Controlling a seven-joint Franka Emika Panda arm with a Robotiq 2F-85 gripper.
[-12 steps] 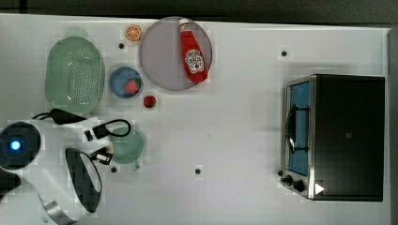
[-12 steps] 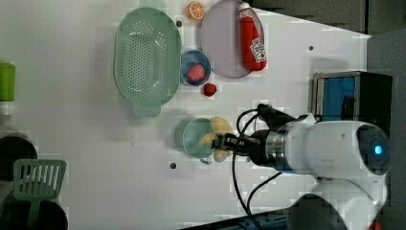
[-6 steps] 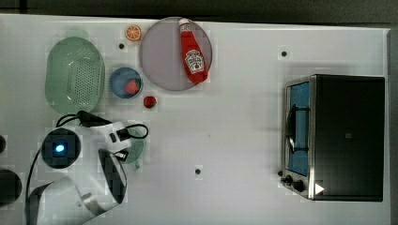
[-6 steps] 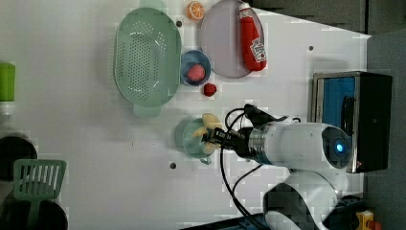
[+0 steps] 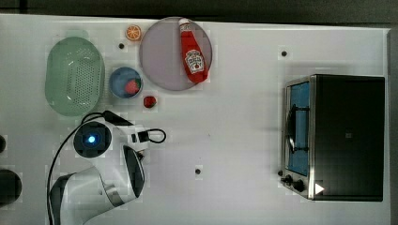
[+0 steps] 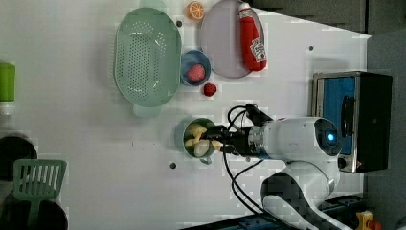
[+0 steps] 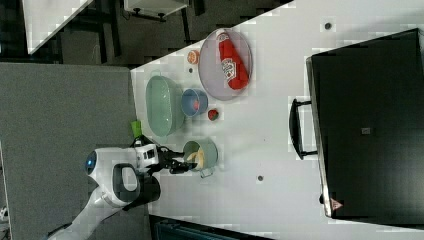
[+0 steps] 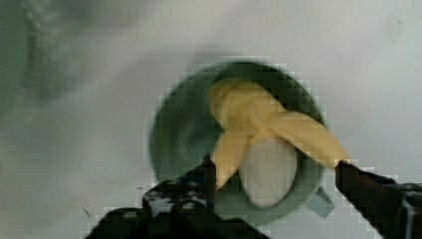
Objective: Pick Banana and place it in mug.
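One banana (image 8: 259, 144) lay inside the one green mug (image 8: 184, 129), peel splayed against the rim. The gripper (image 8: 273, 174) hung just over the mug with its fingers (image 8: 209, 172) spread wide on either side of the banana, holding nothing. On the tabletop (image 5: 244, 122) sat one strainer (image 5: 75, 75), one blue bowl (image 5: 124, 82), one plate (image 5: 162, 54) carrying one ketchup bottle (image 5: 192, 54), one orange slice (image 5: 133, 32), and one oven (image 5: 335, 136) at the top view's right.

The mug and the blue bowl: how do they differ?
The mug is pale green with a small side handle; the blue bowl has no visible handle. The mug holds a peeled banana; the bowl holds a red fruit. The fingers hover at the mug, apart from the bowl. Both are round, open-topped and upright.
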